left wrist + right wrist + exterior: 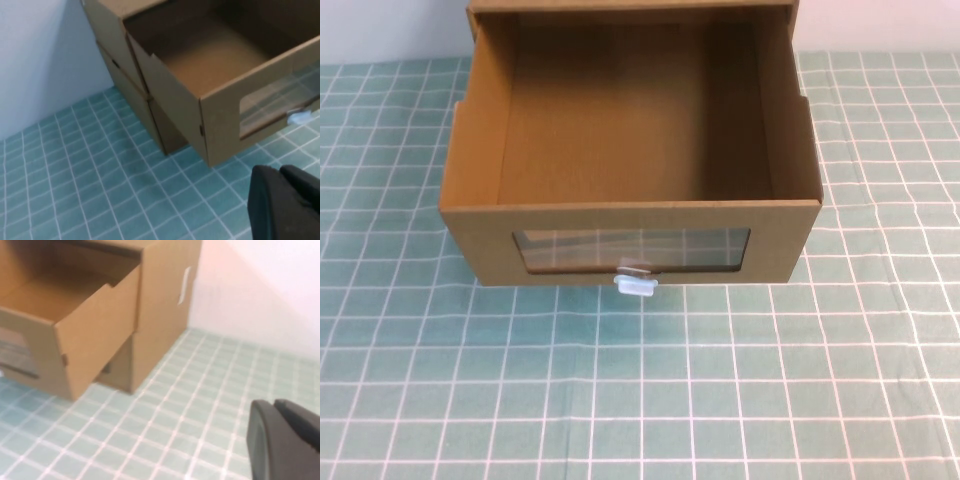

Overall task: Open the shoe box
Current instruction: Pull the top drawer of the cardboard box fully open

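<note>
The brown cardboard shoe box (630, 8) stands at the back of the table. Its drawer (480, 150) is pulled out toward me and holds nothing. The drawer front has a clear window (632, 250) and a white pull tab (636, 285). Neither arm shows in the high view. In the left wrist view my left gripper (280, 172) hangs shut over the cloth, apart from the drawer (175, 100) and its tab (300, 117). In the right wrist view my right gripper (274, 405) is shut on nothing, off to the side of the drawer (95, 335) and the box shell (165, 295).
A green checked cloth (640, 400) covers the table. A pale wall (40, 60) rises right behind the box.
</note>
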Motion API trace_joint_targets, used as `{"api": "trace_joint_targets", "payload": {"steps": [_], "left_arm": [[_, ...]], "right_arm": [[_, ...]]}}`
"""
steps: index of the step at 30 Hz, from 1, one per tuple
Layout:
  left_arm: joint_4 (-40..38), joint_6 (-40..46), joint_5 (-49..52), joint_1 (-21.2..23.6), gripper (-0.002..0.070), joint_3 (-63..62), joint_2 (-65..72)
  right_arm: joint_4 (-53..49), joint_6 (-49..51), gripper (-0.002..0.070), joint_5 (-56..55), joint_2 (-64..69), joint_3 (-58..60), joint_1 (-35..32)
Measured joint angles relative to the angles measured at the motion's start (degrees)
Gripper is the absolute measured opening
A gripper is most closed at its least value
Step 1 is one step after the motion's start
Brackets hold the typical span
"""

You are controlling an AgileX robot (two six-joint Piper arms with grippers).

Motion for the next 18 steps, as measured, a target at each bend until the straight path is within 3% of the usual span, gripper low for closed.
{"api": "trace_joint_targets", "payload": {"steps": [6,18], "left_arm": [[0.5,0.0,-1.4,0.0,-0.0005,6.2,-0.6],[1.9,0.0,-3.4,0.0,-0.0005,15.8,-0.6]], "right_arm": [[6.3,0.5,-0.0013,0.5,-3.6,1.0,0.0],[8.8,0.6,-0.0014,0.5,-3.8,1.0,0.0]]}}
